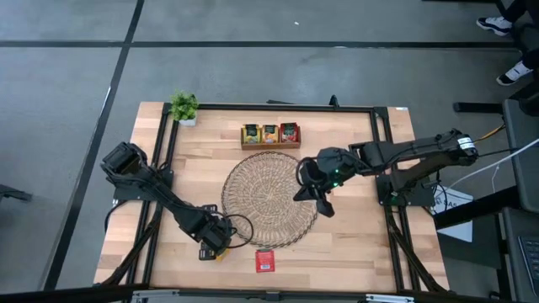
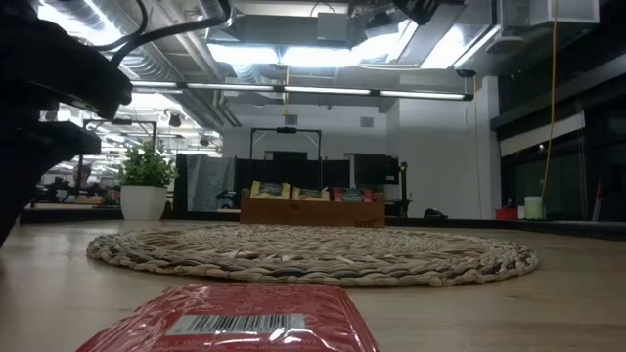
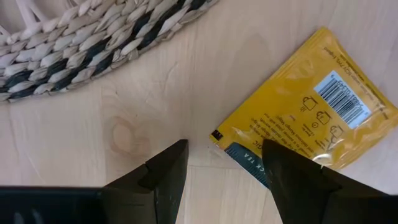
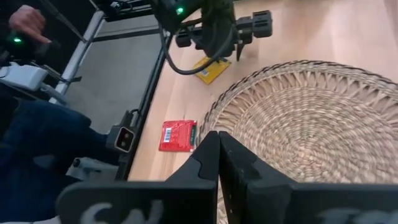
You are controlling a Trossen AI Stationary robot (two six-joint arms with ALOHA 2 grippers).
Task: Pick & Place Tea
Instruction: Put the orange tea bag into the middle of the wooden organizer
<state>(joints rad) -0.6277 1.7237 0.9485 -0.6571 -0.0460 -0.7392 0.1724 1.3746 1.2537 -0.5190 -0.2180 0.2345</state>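
Observation:
A yellow tea sachet (image 3: 305, 118) lies flat on the wood by the near-left rim of the round wicker mat (image 1: 269, 199). My left gripper (image 3: 225, 146) hangs open above it, pointing down, one finger over bare wood and the other over the sachet's edge. In the high view the left gripper (image 1: 217, 240) hides most of the yellow sachet (image 1: 221, 255). A red sachet (image 1: 265, 261) lies flat near the table's near edge. More sachets stand in a wooden box (image 1: 269, 135) at the far side. My right gripper (image 1: 316, 192) hovers shut over the mat's right rim. My left gripper's one finger (image 3: 292, 180) overlaps the yellow sachet's blue-striped edge (image 3: 249, 158) from above. I cannot tell whether it touches the sachet. The sachet lies flat on the table.
A small potted plant (image 1: 184, 107) stands at the far-left corner. A black frame (image 1: 269, 107) borders the table. Beyond the near edge, in the right wrist view, a person (image 4: 37, 143) sits with a hand (image 4: 25, 22) raised. Bare wood lies right of the mat.

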